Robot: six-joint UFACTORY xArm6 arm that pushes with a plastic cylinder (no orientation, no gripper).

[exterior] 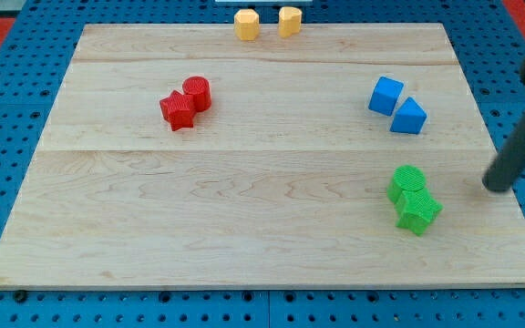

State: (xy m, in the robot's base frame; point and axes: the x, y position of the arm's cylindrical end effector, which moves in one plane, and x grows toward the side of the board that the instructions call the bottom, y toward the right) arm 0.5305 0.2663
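Note:
My tip [496,187] rests on the wooden board [244,200] near its right edge, at the end of a dark rod coming in from the view's right. It touches no block. Nearest to it, on its left, is a green cylinder [407,181] with a green star-shaped block [418,210] pressed against it just below. Above them sit a blue cube-like block [386,95] and a blue wedge-like block [409,117], side by side. A red star-shaped block [178,110] and a red cylinder [197,93] touch each other at the upper left.
Two yellow blocks [247,24] [289,20], of faceted shape, stand apart at the board's top edge. The board lies on a blue perforated base [7,100] that shows all around it.

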